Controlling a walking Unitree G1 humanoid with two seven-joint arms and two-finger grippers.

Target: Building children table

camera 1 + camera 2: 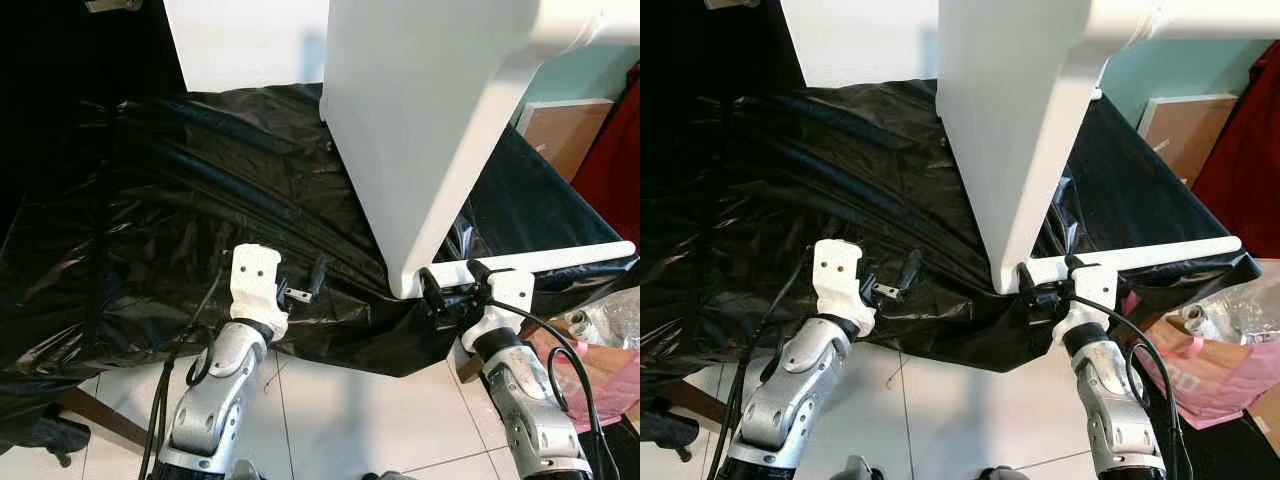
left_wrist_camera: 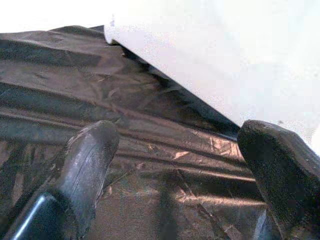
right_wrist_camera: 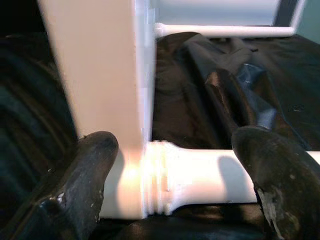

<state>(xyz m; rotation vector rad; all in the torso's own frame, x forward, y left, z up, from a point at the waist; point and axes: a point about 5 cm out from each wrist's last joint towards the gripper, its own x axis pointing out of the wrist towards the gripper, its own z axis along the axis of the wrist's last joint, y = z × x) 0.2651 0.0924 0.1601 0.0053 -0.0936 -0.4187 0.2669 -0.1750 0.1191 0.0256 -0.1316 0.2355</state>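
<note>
Leg fitting: the right gripper (image 1: 1047, 286) is addressing the joint between the white tabletop (image 1: 1020, 110) and its leg (image 1: 1160, 255).

The tabletop is standing tilted on its edge on black plastic sheeting (image 1: 180, 200), the leg projecting from its lowest corner. The right fingers are spread wide, straddling the leg's threaded collar without closing on it. The left gripper (image 1: 303, 283) is hovering open over the sheeting nearby. Next move, probably: closing on the leg to tighten it.

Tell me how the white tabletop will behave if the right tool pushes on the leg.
The white tabletop stands on edge on crinkled black plastic sheeting, so it will probably tip or slide easily. It looks stiff, not floppy. The right tool straddles the round leg at its threaded joint; the leg may twist.
</note>
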